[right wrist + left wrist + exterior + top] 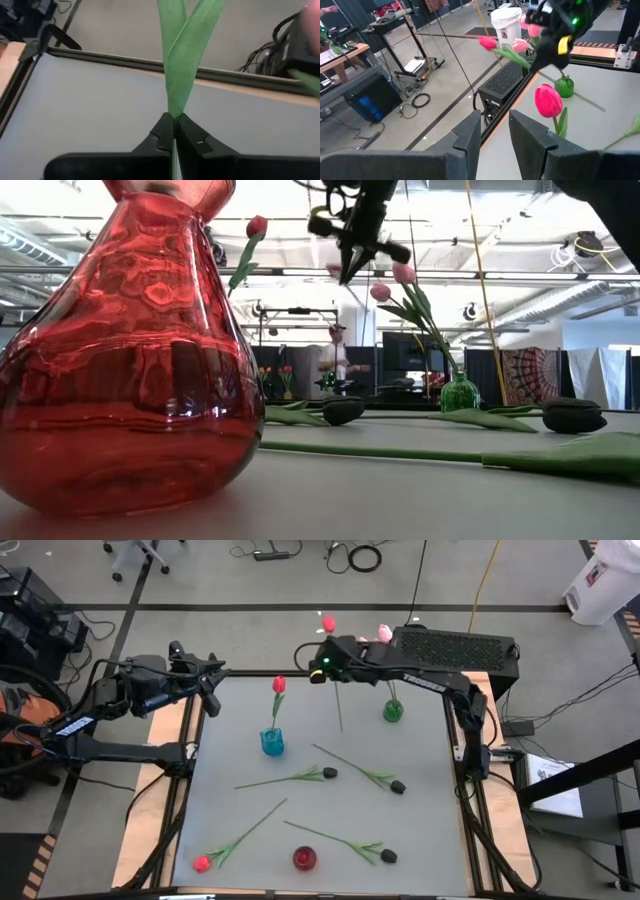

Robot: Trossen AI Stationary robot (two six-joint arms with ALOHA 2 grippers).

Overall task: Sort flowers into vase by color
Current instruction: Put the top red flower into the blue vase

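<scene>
The right tool point(322, 664) is clenched on the stem of a red tulip point(327, 623) and holds it high above the far part of the desk point(420, 830); the stem hangs down from the tool toward the desk, so its long axis is almost upright. The green vase point(393, 711), which already carries pink tulips, stands just to the right of the hanging stem, but the coming move probably goes sideways to the left and then down. The right arm is clearly the nearer one. The left tool point(210, 675) waits at the far left edge with its fingers a little apart, holding nothing. The blue vase point(272, 742) with a red tulip point(279, 685) stands on the other side, and open room lies between the two vases.
</scene>
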